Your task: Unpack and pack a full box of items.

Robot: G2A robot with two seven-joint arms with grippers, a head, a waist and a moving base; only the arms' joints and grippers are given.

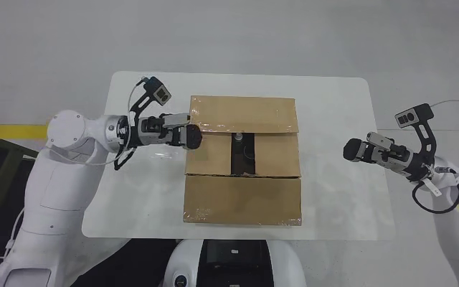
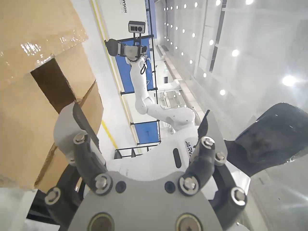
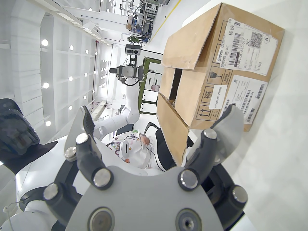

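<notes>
box [image 1: 242, 201] contents: mostly hidden under flaps [image 1: 242, 115] | shapes in gap [image 1: 242, 154]: too dark to tell

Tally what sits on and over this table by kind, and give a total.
cardboard box: 1
table: 1
grippers: 2, the left gripper and the right gripper, both open
Total: 4
Whatever lies in the box's dark gap is too hidden to count.
</notes>
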